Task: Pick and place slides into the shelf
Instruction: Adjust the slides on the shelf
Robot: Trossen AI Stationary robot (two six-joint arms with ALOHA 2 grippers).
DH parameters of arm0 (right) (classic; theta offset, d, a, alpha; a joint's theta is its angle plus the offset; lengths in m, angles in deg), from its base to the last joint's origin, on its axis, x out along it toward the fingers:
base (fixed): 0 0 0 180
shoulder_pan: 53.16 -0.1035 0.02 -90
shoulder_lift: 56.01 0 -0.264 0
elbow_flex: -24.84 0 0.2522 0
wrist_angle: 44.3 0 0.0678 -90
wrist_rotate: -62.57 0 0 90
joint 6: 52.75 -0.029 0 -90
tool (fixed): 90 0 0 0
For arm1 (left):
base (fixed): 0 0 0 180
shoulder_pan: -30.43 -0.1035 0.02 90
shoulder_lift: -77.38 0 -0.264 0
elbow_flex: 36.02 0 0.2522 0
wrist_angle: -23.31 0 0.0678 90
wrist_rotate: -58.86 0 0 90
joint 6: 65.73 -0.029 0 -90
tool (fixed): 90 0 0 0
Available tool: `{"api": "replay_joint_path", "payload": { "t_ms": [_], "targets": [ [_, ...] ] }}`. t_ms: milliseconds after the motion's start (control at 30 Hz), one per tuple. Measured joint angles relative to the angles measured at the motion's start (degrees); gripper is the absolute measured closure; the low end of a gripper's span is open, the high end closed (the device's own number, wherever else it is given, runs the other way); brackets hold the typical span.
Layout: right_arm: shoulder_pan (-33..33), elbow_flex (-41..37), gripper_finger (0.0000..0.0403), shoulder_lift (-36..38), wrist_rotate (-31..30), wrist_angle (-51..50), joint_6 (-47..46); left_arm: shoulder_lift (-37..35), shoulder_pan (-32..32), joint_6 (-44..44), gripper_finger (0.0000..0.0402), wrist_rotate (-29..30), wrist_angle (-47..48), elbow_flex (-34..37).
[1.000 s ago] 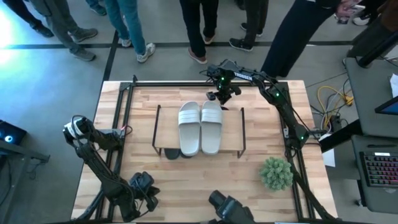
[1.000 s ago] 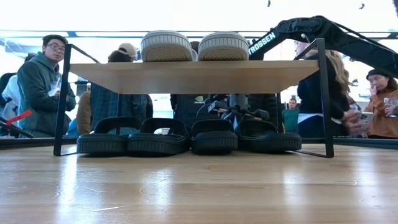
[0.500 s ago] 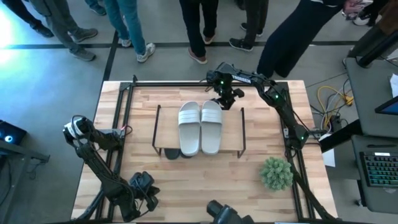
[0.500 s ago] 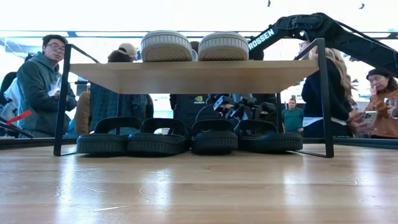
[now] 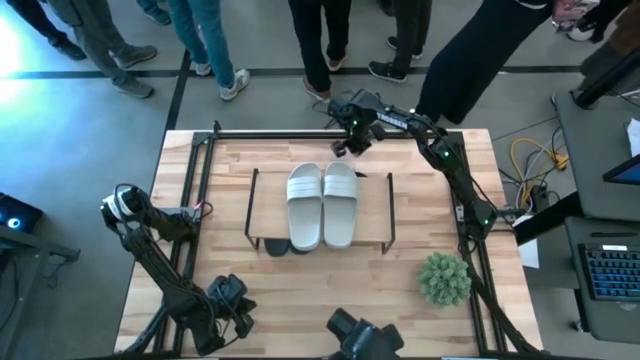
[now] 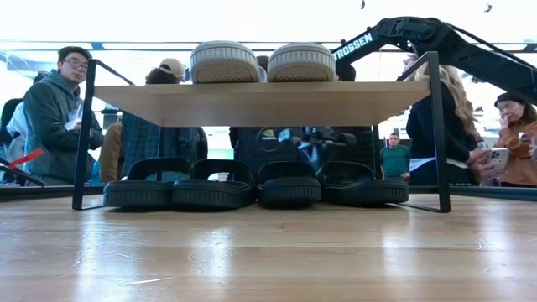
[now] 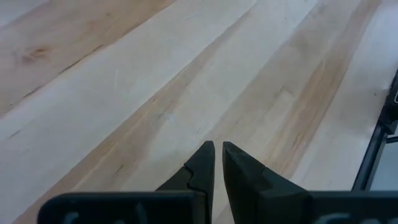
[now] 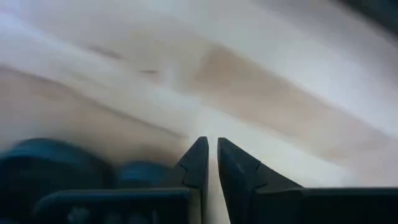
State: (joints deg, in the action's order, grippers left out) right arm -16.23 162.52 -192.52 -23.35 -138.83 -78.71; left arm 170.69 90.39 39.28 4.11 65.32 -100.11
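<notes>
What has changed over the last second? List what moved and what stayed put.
The right gripper, jaws shut and empty, has drawn back from the rear edge of the shelf toward the table's far edge and lifted slightly. Nothing was gripped or released. The two pale slides on the top board, the four black slides underneath, the plant and the left gripper, shut near the front-left corner, stayed as they were.

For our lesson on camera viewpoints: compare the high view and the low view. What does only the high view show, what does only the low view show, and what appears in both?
Only the high view: the small green plant and the left gripper near the table's front edge.

Only the low view: all four black slides in a row under the shelf's board.

Both: the shelf, the two pale slides on top, the right gripper beyond the shelf, and people standing beyond the table.
</notes>
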Motion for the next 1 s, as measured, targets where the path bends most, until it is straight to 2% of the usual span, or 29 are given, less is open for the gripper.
{"api": "replay_joint_path", "payload": {
  "t_ms": [67, 167, 367, 533, 867, 1000],
  "targets": [
    [0.04, -0.12, 0.0375, -0.09, 4.27, 1.07, -0.61, -0.3, -0.01, 0.0, 0.0385, -0.01, -0.01, 0.08],
    [-0.09, -1.85, 0.0384, -0.22, 6.46, 2.24, -0.63, -0.67, 0.0, 0.0, 0.0385, 0.01, 0.19, 0.09],
    [-0.23, -3.2, 0.0394, -0.26, 6.85, 4.24, -0.58, -0.86, -0.02, 0.01, 0.0385, 0.01, 0.99, 0.0],
    [-1.06, -4.18, 0.0395, -0.26, 9.42, 4.35, -0.34, -0.86, -0.02, 0.0, 0.0385, 0.01, 1.0, 0.02],
    [-2.16, -7.06, 0.0395, -0.35, 9.37, 4.51, 0.05, -0.86, 0.0, 0.0, 0.0385, 0.01, 1.05, 0.02],
    [-2.15, -7.06, 0.0394, -0.29, 8.74, 1.22, 0.41, -0.86, 0.0, 0.0, 0.0385, -0.01, 1.16, 0.02]
  ]
}}
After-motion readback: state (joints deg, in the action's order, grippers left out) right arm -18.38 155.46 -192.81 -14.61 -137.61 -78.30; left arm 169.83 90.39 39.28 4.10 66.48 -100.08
